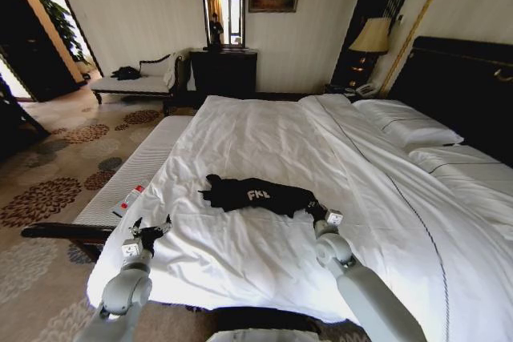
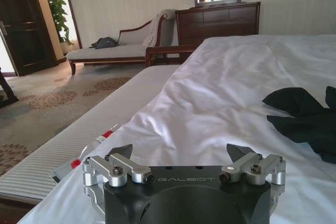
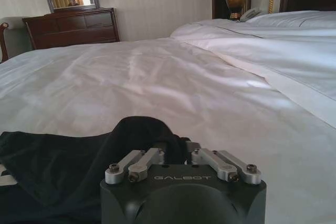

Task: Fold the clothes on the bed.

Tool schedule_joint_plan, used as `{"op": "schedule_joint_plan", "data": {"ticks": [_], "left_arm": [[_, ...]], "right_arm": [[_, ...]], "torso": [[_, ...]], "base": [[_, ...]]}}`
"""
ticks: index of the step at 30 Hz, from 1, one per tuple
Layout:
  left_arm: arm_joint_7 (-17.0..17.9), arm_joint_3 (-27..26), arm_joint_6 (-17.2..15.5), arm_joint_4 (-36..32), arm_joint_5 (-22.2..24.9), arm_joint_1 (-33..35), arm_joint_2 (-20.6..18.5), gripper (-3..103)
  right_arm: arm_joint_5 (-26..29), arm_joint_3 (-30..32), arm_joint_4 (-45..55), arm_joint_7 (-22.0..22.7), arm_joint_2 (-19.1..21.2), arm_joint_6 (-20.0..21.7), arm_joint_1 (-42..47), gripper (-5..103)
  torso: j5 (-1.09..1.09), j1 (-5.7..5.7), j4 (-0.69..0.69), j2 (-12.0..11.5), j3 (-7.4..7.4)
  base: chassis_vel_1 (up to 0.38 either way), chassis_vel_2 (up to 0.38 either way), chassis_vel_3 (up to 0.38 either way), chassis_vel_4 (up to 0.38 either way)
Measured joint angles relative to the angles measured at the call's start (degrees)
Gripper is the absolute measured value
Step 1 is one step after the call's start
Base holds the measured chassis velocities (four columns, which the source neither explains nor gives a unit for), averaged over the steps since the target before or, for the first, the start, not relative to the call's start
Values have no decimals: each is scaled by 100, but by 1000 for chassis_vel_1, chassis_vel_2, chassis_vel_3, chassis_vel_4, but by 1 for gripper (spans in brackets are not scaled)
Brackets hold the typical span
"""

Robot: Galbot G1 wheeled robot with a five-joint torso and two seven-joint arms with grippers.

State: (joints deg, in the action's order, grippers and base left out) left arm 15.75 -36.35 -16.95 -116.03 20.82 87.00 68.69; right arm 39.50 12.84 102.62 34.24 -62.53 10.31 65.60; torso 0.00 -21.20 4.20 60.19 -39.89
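The clothes are one black T-shirt (image 1: 255, 195) with white lettering, lying bunched in the middle of the bed (image 1: 264, 130) near its front. My right gripper (image 1: 315, 209) sits at the shirt's right end, opening at a raised fold of the black fabric (image 3: 142, 129), which stands up between the slightly open fingers (image 3: 149, 157). My left gripper (image 1: 152, 230) hovers open over the white sheet near the bed's left front edge, apart from the shirt. In the left wrist view its fingers (image 2: 125, 152) stand wide apart and the shirt (image 2: 307, 119) lies off to one side.
A narrow white-cushioned bench (image 1: 140, 170) runs along the bed's left side, with a small red-and-white object (image 1: 128, 200) on it. Pillows (image 1: 409, 127) and a dark headboard (image 1: 461, 86) are at the right. A dresser (image 1: 223, 72) and chaise (image 1: 136, 82) stand by the far wall.
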Motion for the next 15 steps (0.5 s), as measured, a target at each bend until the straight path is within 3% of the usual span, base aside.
{"op": "schedule_joint_plan", "data": {"ticks": [5, 8, 9, 10, 14, 15], "left_arm": [[7, -48, 0, -12, -3, 23, -7, 100], [12, -49, 0, -10, -16, 27, 4, 100], [17, -40, -1, -8, -32, 24, 18, 100], [18, -30, -2, -6, -41, 19, 29, 100], [21, 2, -8, 0, -67, 8, 60, 100], [23, 18, -12, 10, -83, 3, 69, 100]], "right_arm": [[-299, 293, 67, 328, -173, 57, -87, 39], [-301, 430, 78, 508, -220, 109, -182, 44], [-315, 507, 95, 642, -229, 137, -251, 55], [-356, 523, 117, 684, -217, 143, -268, 55], [-627, 434, 197, 652, -85, 114, -248, 66], [-809, 269, 226, 506, 16, 33, -219, 78]], "torso": [[-1, 0, 0, -1, 0], [0, 0, -1, -1, 0], [-1, 0, -2, 0, 0], [0, 0, -1, -1, 0], [-1, 0, -1, -1, 0], [0, 0, 0, 0, 0]], "base": [[0, 0, 0, 0], [0, 0, 0, 0], [0, 0, 0, 0], [0, 0, 0, 0], [0, 0, 0, 0], [0, 0, 0, 0]]}}
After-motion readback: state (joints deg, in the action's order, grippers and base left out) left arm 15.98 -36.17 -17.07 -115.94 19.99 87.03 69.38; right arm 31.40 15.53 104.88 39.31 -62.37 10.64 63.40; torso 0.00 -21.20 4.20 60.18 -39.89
